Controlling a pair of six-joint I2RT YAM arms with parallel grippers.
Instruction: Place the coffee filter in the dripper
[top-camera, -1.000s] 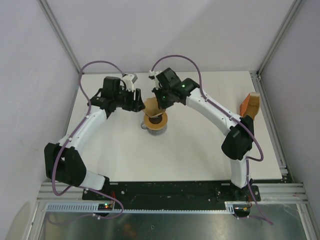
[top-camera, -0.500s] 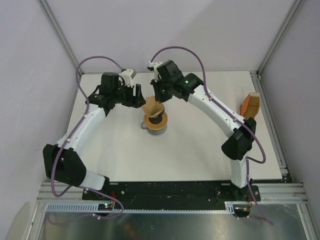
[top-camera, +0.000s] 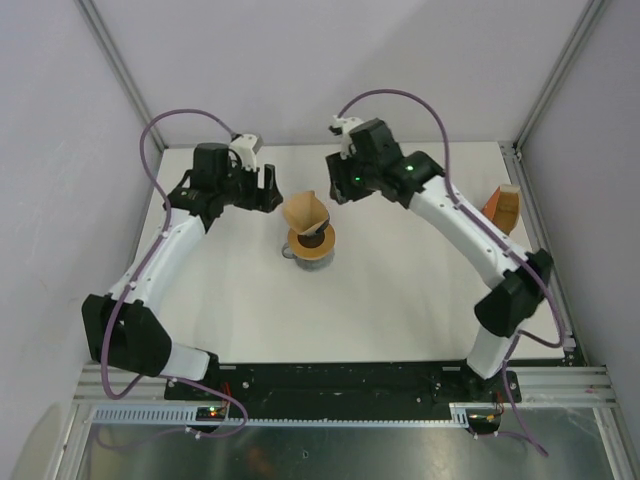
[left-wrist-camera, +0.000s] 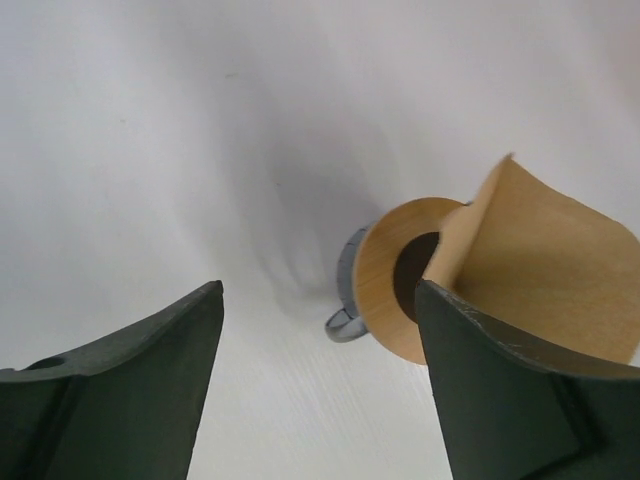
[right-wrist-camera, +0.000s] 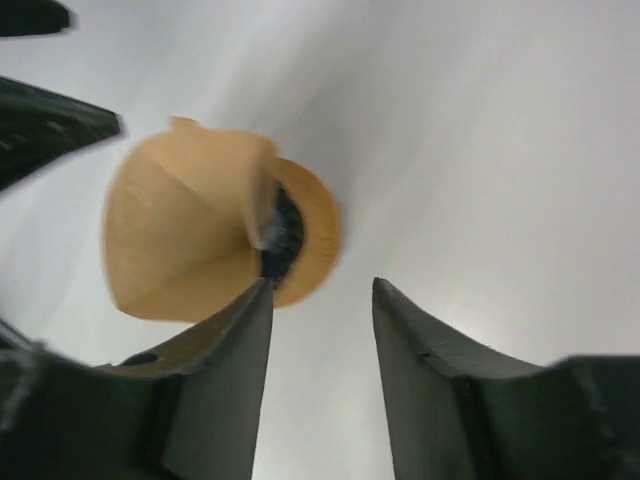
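**A:** Top external, item one: the filter (top-camera: 304, 212)?
**B:** Spread into a cone, tilted, tip at the hole of the amber disc (top-camera: 316, 250). The grey-blue dripper (left-wrist-camera: 349, 278) sits just under that disc.
**A:** Item two: the grippers?
**B:** My left gripper (top-camera: 270, 192): jaws apart, empty, beside the filter. My right gripper (top-camera: 342, 188): jaws apart, empty.

One tan paper filter cone (top-camera: 305, 212). One flat round amber disc (top-camera: 318, 255) with a dark centre hole. One blue-grey handled cup (left-wrist-camera: 348, 285) under that disc. One orange-brown object (top-camera: 500, 210), too small to identify. One white worktop (top-camera: 400, 300). Two white-and-black arms: left arm (top-camera: 165, 250), right arm (top-camera: 460, 225). Two purple cables, one per arm. Two dark two-fingered tools: left tool (left-wrist-camera: 318, 288), right tool (right-wrist-camera: 322, 282); four fingers altogether.
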